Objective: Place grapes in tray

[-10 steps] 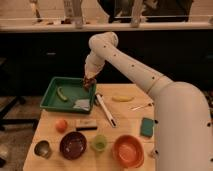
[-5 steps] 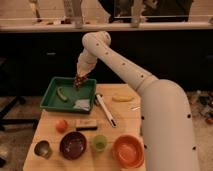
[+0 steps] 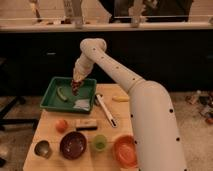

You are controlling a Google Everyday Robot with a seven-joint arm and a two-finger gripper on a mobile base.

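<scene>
Grapes [image 3: 75,87], a small dark reddish bunch, hang at the tip of the gripper [image 3: 76,83] over the middle of the green tray [image 3: 49,98]; the gripper appears to be clamped on their top, though how wide it stands I cannot tell. Inside the tray, left of the bunch, lies a green curved item [image 3: 62,94], and toward the tray's near right corner a pale flat piece [image 3: 82,104]. In front of the tray sit an orange-red fruit [image 3: 61,125], a purple bowl [image 3: 73,144], a green cup [image 3: 99,143] and an orange bowl [image 3: 125,150].

To finish well, I judge the bunch should come down onto the bare tray floor between those two items, released only when low, so the berries neither roll nor bounce over the rim.
</scene>
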